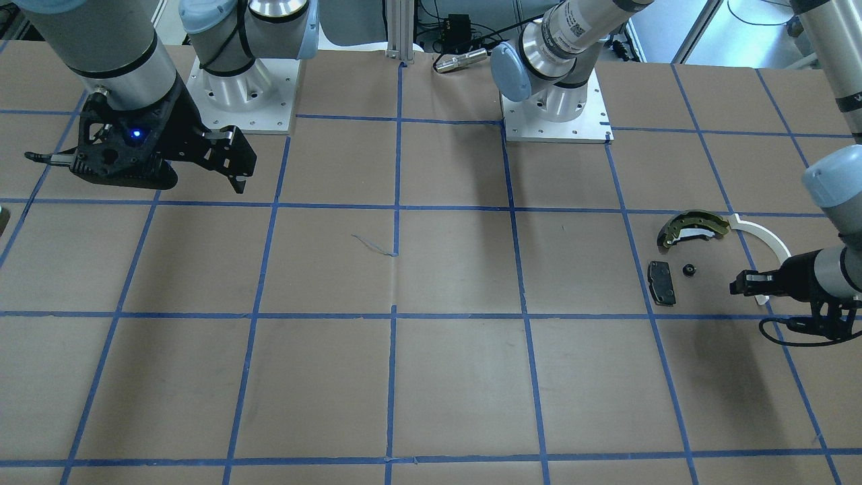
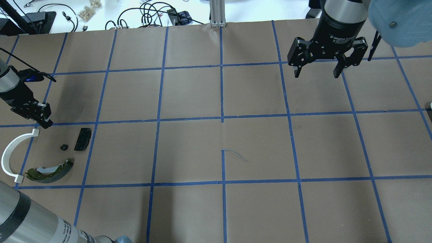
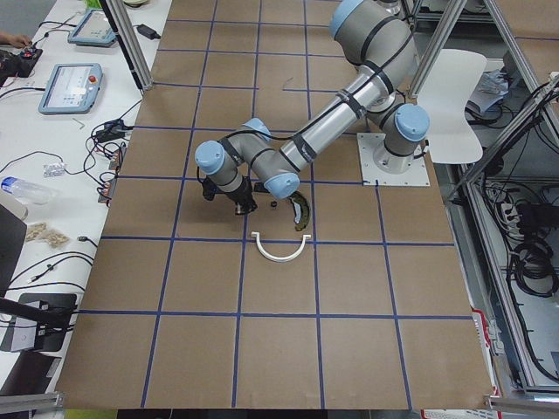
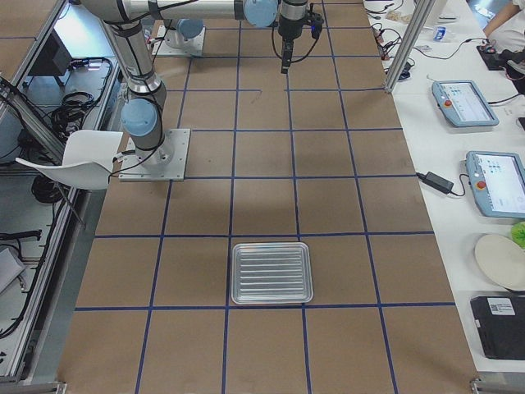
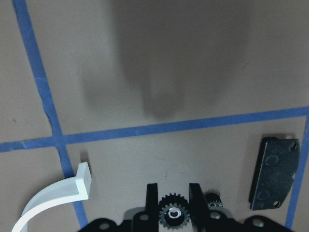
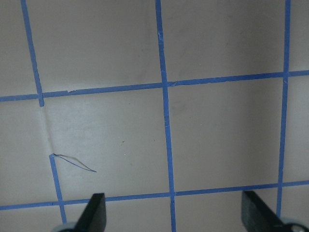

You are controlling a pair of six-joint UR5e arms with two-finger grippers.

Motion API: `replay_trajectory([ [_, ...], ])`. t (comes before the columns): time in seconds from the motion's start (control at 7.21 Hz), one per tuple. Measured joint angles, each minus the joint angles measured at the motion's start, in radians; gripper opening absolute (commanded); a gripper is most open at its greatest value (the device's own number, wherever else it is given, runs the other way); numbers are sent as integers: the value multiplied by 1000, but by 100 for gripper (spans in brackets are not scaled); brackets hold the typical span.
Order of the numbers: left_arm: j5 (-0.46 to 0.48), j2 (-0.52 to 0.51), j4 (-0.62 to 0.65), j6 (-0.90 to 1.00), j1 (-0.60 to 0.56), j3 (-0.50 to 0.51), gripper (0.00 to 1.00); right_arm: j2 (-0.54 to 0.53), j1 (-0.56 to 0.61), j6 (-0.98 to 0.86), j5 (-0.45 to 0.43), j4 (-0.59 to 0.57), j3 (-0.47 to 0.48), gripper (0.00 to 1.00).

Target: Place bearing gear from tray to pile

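Note:
My left gripper [image 2: 45, 123] is shut on a small black bearing gear [image 5: 173, 212], which shows between its fingers in the left wrist view. It hovers just beyond the pile, near one end of the white arc strip [image 2: 10, 155]. The pile holds the olive-yellow brake shoe [image 2: 50, 170], the black rectangular pad [image 2: 82, 138] and another small black gear [image 2: 64, 147] lying on the table. My right gripper [image 2: 315, 72] is open and empty, far from the pile. The silver tray [image 4: 271, 272] shows only in the exterior right view and looks empty.
The table is brown paper with a blue tape grid [image 2: 222, 118]. The arm bases [image 1: 555, 114] stand on the robot's side of the table. Cables and small items [image 2: 148, 15] lie beyond the far edge.

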Motion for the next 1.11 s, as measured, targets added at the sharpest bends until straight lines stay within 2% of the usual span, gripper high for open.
replay_trajectory([
  [0.55, -1, 5, 74, 2, 0, -87, 0, 0, 0, 1, 0, 1, 0, 100],
  [1.11, 2, 23, 82, 3, 1, -136, 0, -1, 0, 1, 0, 1, 0, 100],
])
